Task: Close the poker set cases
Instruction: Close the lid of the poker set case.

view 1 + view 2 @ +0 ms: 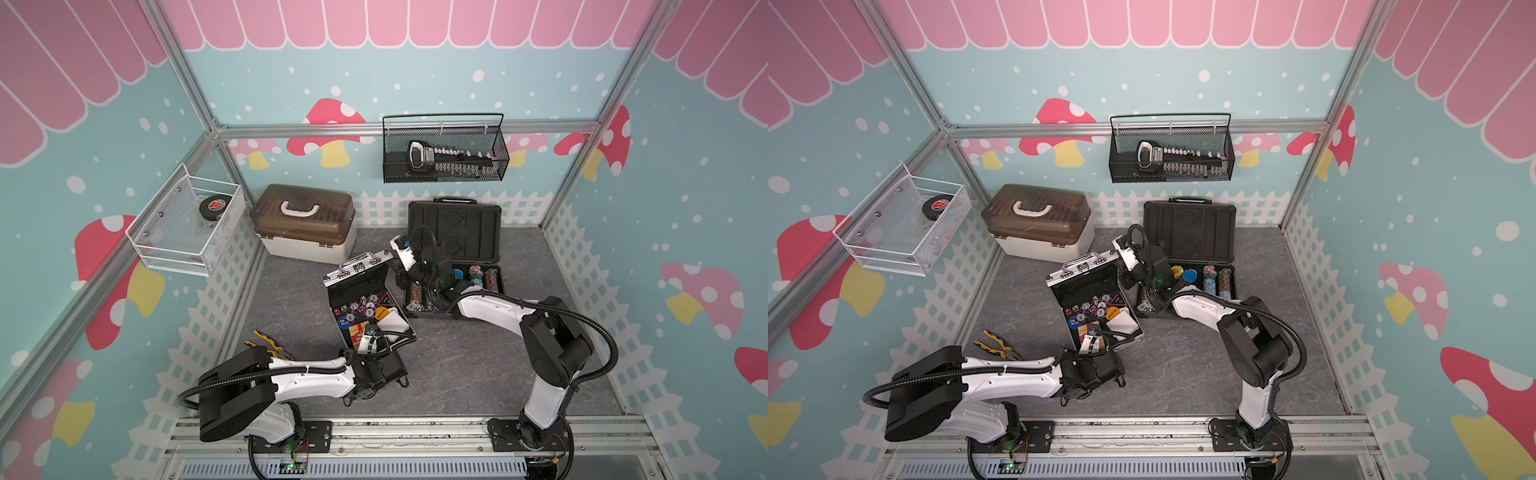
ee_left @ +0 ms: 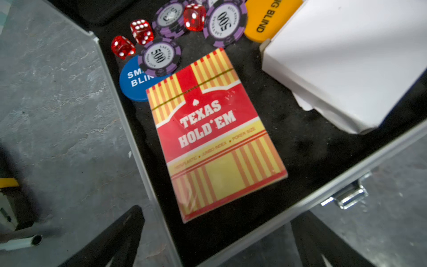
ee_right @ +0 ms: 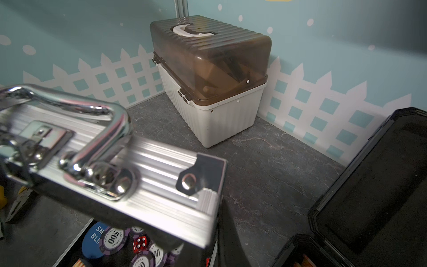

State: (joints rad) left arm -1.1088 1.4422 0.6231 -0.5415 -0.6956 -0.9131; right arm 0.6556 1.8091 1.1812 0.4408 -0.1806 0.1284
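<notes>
Near my wide-open left gripper (image 2: 218, 213): slick red card box (image 2: 215, 134), words clear only in wrist view; right gripper (image 3: 228, 228) shut by ribbed silver case (image 3: 138, 166).

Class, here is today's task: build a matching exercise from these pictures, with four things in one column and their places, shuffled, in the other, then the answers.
Things:
1. puck
2. card deck
3. yellow-handled pliers
4. chip stacks

Places:
A. in the silver case
B. in the white wire basket
C. on the table, outside any case
D. in the dark-grey case

Pairs: 1-B, 2-A, 3-C, 4-D
</notes>
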